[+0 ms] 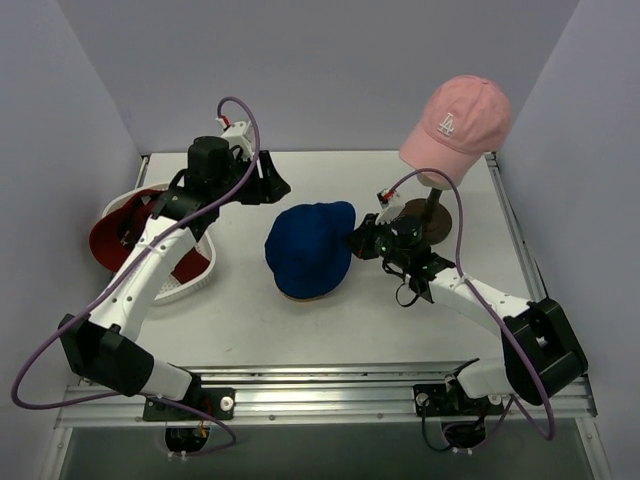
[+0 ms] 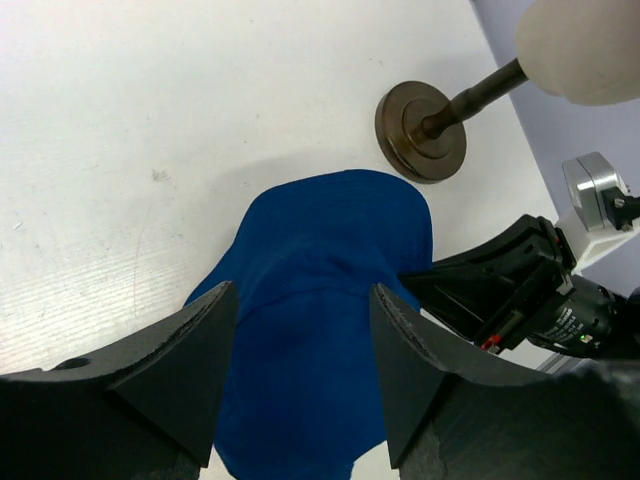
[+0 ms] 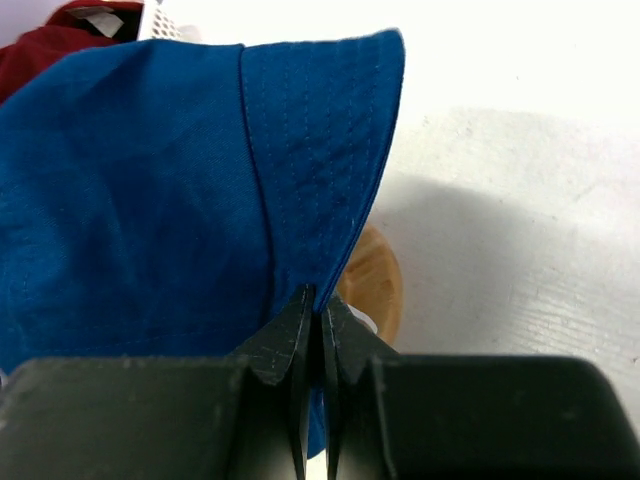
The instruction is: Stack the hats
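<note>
- Blue baseball cap sits mid-table, draped over a wooden stand whose rim peeks from under the crown on the near side.
- Right jaws: closed flat on the hat's bill at its right edge. Blue fabric runs straight into the pinch in the right wrist view, with no gap between the tips.
- Left jaws: standing wide, gripping nothing. They hang above the hat's far-left side, clear of the cloth.
- Key relation: from the left wrist view, the crown lies below and ahead of me, centred in the gap between my two fingers. A straight descent would likely land one finger on each side of the crown.
- The hat reads nearly round from above, slightly longer far-to-near. My open left jaws span across that line.
- The two arms face each other over the hat: right touching it, left just off it. Right is the nearer.
- Pink cap rides on the mannequin head at far right, well apart from the blue one.
- Red hats lie in the white basket at left, beside my left arm.
- Judgement: the hats are in three separate places, so stacking has most of its way to go.
</note>
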Motion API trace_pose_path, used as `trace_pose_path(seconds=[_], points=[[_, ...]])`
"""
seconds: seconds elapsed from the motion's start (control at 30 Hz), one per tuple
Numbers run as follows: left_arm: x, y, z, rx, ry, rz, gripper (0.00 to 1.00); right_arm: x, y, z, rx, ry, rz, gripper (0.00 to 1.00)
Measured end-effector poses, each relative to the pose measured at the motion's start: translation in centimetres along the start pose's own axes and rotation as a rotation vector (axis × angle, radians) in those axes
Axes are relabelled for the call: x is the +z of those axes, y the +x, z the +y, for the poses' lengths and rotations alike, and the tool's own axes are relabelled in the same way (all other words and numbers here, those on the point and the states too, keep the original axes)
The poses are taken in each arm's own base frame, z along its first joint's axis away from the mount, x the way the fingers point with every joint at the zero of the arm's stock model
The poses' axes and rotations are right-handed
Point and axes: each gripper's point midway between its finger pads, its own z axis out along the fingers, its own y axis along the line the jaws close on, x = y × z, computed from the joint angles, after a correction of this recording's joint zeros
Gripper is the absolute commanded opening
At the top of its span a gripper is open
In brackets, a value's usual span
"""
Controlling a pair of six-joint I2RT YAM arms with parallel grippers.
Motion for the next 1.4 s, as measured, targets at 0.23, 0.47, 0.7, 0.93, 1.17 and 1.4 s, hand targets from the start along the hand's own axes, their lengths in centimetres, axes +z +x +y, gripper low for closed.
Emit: trace_pose_path(seconds=[0.23,0.47,0.7,0.93,1.17,1.4], points=[[0.6,2.8,1.9,-0.015,-0.052,0.051,0.65,1.2,1.6,-1.7,0.054,0.039,0.04,0.0],[0.9,6.8,3.7,-0.05,-0.084,0.121,0.64,1.3,1.1,-1.5,0.072,0.034,0.021,0.0],[0.2,7.1,4.4,-0.064,-0.114,0.077,0.71,1.6,1.2,-1.6,0.101,0.042,0.016,0.0],[-2.5,4.9,4.3,-0.055,-0.154,-0.027,0.75,1.6,1.5,-2.1,0.142,0.063,0.005,0.0],[-4.0,3.7,3.7,-0.044,-0.155,-0.084,0.75,1.9,2.5,-2.6,0.164,0.071,0.015,0.0],[-3.8,4.1,3.4,-0.037,-0.15,-0.069,0.75,0.8,1.4,-2.8,0.143,0.114,0.0,0.0]])
